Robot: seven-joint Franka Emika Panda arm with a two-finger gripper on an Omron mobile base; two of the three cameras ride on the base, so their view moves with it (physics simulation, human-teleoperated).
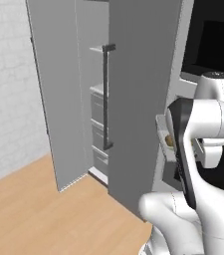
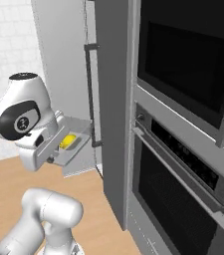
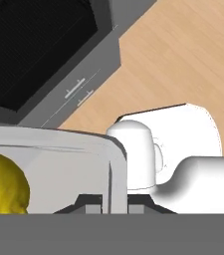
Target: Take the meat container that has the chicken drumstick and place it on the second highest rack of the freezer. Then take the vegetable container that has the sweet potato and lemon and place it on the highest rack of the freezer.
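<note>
Now tool (image 3: 114, 206) clamps veg container (image 2: 69, 149) rim, lemon (image 3: 1, 183) beside.

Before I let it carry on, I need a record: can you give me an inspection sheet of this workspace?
Surface: wooden floor.
Job's things: freezer door open, shelves visible inside; clear container with lemon, held in the air beside the freezer.
Clutter: nothing seen.
Tool: shut on the container's rim.
Cables: nothing seen.
Surroundings: black wall ovens right of the freezer, white brick wall left.
</note>
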